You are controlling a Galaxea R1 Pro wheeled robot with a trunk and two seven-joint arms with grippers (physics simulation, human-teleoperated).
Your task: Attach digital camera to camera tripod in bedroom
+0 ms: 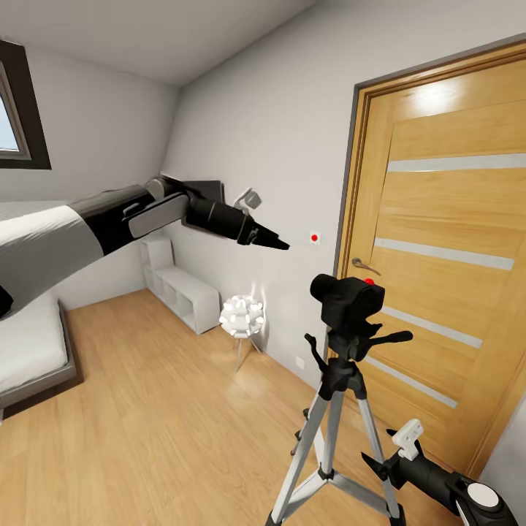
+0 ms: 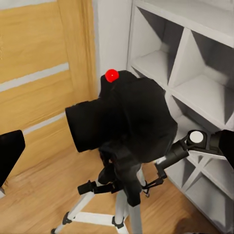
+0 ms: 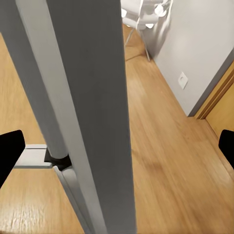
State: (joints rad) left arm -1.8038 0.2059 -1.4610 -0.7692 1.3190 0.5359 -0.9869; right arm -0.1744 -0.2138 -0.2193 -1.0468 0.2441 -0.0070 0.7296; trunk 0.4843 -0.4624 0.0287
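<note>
Pale grey walls and a light wood floor (image 1: 146, 409) make up the bedroom, with a wooden door (image 1: 446, 241) on the right, a low grey bed (image 1: 33, 351) at the left edge and a white cubby shelf (image 1: 183, 292) along the far wall. Near the door stands the camera tripod (image 1: 332, 438), its silver legs spread on the floor and its black pan head and handle at the top. The digital camera (image 1: 347, 299), small, black and boxy with a red dot on top, sits on that head, lens barrel pointing left in the head view. The left arm reaches out at about the height of the camera, its left claw (image 1: 272, 239) up in the air, to the left of the camera and apart from it; its left wrist view looks at the camera (image 2: 124, 122) with dark fingertips (image 2: 9, 153) at both edges, spread wide and grasping nothing. The right claw (image 1: 376, 464) is low beside a tripod leg (image 3: 83, 107); its fingertips (image 3: 9, 151) are wide apart either side of the leg, not touching it.
</note>
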